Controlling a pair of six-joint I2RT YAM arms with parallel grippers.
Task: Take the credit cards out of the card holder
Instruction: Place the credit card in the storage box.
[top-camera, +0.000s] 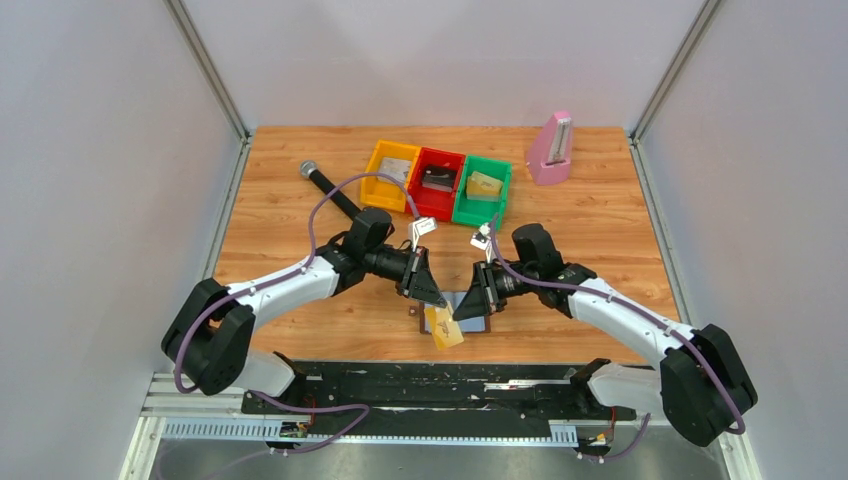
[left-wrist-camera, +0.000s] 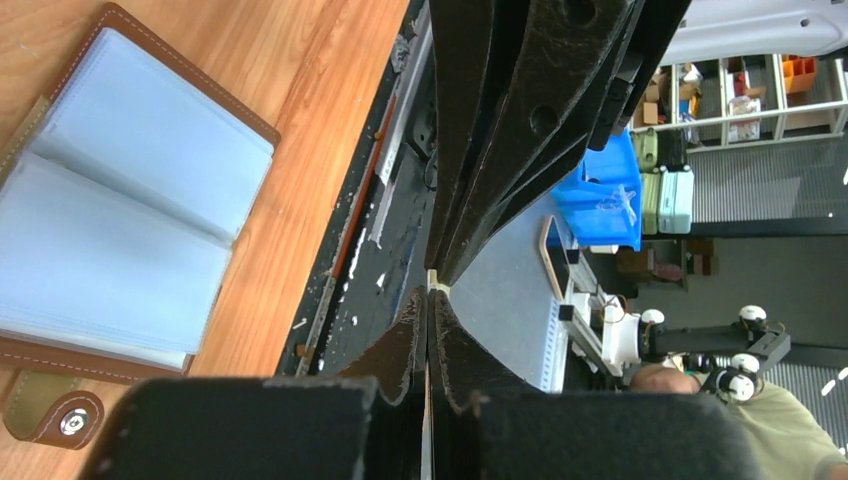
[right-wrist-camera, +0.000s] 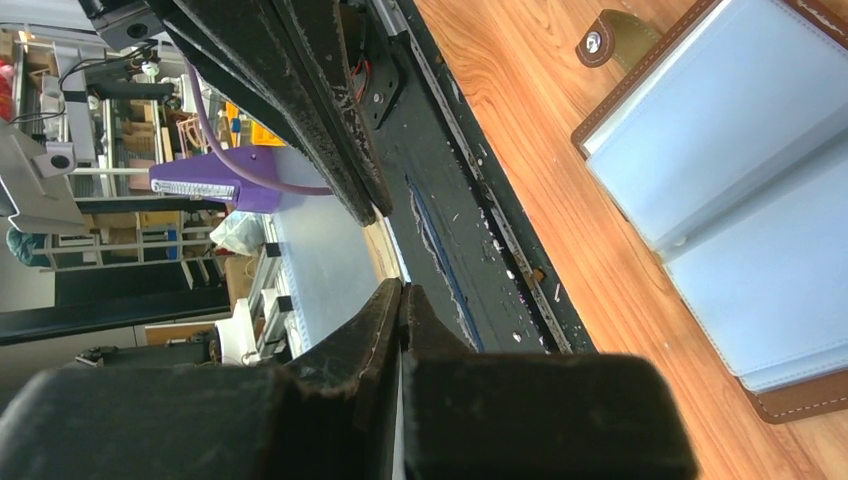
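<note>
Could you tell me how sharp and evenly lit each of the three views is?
Top external: even, soft light, sharp throughout, only faint shadows under the arms. Left wrist: the card holder is crisp, while the near fingers fill the frame, dark and slightly soft. Right wrist: the same, with bright background clutter past the table edge.

My arms are white with black joints, a purple cable (top-camera: 322, 205) looping off the left one. The card holder (left-wrist-camera: 125, 215) shows pale silvery-blue panels inside a brown rim with light stitching — its snap tab (left-wrist-camera: 45, 408) is olive-gold. A yellow-orange card (top-camera: 443, 326) sits at centre frame. Upper middle: yellow (top-camera: 380, 161), red (top-camera: 418, 178), green (top-camera: 500, 183) bins — then a pink metronome (top-camera: 551, 150), all on orange-brown woodgrain table (top-camera: 600, 215).
</note>
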